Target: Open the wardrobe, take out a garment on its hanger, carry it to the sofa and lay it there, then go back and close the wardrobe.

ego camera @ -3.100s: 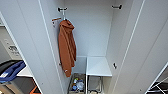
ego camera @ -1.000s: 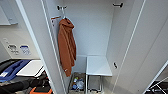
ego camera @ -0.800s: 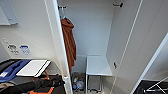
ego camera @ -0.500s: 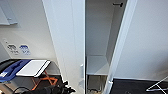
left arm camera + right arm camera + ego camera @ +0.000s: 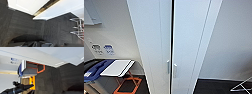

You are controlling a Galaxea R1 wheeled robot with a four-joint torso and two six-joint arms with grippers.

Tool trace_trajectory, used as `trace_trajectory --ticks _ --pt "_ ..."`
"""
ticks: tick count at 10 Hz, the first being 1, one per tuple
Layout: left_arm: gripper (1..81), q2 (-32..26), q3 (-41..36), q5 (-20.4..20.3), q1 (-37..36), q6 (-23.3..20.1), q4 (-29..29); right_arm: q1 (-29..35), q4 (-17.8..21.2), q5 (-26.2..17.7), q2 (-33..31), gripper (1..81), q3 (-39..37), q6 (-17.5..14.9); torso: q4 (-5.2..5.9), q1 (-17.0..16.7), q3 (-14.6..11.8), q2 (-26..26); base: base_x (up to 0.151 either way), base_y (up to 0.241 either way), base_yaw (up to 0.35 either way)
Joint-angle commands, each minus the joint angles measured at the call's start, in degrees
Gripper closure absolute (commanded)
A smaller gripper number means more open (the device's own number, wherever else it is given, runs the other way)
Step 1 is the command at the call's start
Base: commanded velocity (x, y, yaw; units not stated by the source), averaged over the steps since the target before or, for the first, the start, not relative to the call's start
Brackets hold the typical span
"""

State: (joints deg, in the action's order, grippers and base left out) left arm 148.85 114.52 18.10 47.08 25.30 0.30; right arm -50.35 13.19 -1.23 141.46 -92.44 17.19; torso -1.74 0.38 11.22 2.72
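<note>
The white wardrobe (image 5: 189, 37) stands straight ahead in the head view. Its two tall doors are nearly together, with a thin dark seam between them. Two small white handles (image 5: 171, 68) sit on either side of that seam, low in the picture. The doors hide the inside. In the left wrist view the wardrobe's white base (image 5: 60, 8) meets the dark carpet (image 5: 25, 25), and a narrow dark gap runs between its door edges. A dark part of my left gripper (image 5: 36, 44) shows over the carpet. A dark part of my right gripper (image 5: 18, 88) shows low near a stool.
A bin with a blue lid and a white folding stool with an orange frame stand to the left of the wardrobe, against a white wall with printed signs. A white wire rack (image 5: 241, 86) lies on the dark carpet to the right. The same stool (image 5: 31, 68) shows in the right wrist view.
The wardrobe doors have swung in until nearly shut, covering the orange garment and the shelves that showed before. The head view has hardly shifted.
</note>
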Motion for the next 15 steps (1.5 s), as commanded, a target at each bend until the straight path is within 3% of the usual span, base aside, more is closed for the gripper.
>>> trace_trajectory --ticks 1,3,7,9,12,15 --pt "1.0 0.7 1.5 -2.1 4.3 -2.0 8.1 -1.8 -6.9 -2.5 4.6 1.0 -10.9 -0.1 0.0 0.0 0.0 0.0 0.0 0.0 0.0" --pt "1.0 3.7 5.1 -5.6 12.3 -1.9 14.0 -8.0 -9.9 -2.5 7.8 1.0 -19.5 -0.1 0.0 0.0 0.0 0.0 0.0 0.0 0.0" --pt "1.0 10.6 18.5 -11.0 23.9 -2.0 19.0 -18.5 -16.3 -4.5 17.7 1.0 -39.9 -0.2 0.0 0.0 0.0 0.0 0.0 0.0 0.0" --pt "1.0 14.0 24.9 -16.8 28.9 -2.0 21.3 -23.7 -20.9 -4.2 21.9 1.0 -47.8 -0.8 0.0 0.0 0.0 0.0 0.0 0.0 0.0" --pt "1.0 19.7 33.3 -17.2 32.0 -1.9 22.2 -30.5 -28.3 -2.0 29.9 1.0 -59.4 -0.8 0.02 -0.1 0.0 0.0 0.0 0.0 0.0" --pt "1.0 26.8 42.6 -16.2 33.2 -1.9 22.1 -33.0 -30.1 -1.9 33.6 1.0 -65.0 -0.8 0.02 -0.1 -0.1 0.1 0.0 0.0 0.0"
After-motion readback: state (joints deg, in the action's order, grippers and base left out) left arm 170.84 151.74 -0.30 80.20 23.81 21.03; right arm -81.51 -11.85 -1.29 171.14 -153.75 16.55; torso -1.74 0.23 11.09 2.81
